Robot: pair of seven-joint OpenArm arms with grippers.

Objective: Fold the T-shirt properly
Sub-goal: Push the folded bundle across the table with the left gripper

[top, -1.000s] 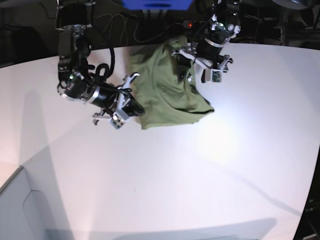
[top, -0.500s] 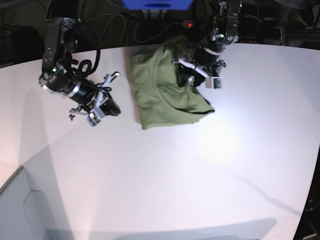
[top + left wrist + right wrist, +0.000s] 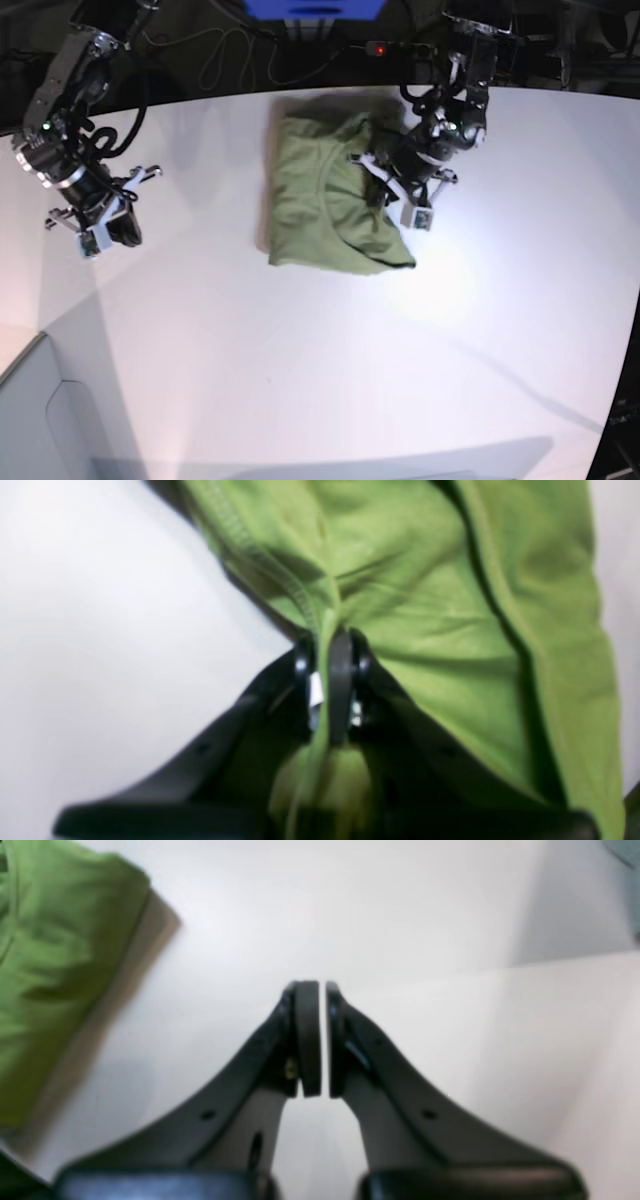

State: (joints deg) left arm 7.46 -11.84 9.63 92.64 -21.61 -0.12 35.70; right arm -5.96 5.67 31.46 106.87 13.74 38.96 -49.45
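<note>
The sage-green T-shirt (image 3: 315,205) lies as a folded, wrinkled bundle at the back middle of the white table (image 3: 400,350). My left gripper (image 3: 383,183) is at the bundle's right edge. In the left wrist view it (image 3: 330,645) is shut on a fold of the T-shirt (image 3: 450,630), with fabric pinched between the pads. My right gripper (image 3: 122,232) is far to the left of the shirt, over bare table. In the right wrist view it (image 3: 322,990) is shut and empty, and a corner of the T-shirt (image 3: 50,965) shows at the left.
A blue box (image 3: 315,8) and dark cables (image 3: 230,60) sit behind the table's far edge. The table's front left corner edge (image 3: 40,340) drops off to a grey surface. Bare white table stretches in front of the shirt.
My right gripper has moved away from the shirt's left edge and swung far left. My left gripper moved down and closed on the fabric, and the bundle is now more compact.
</note>
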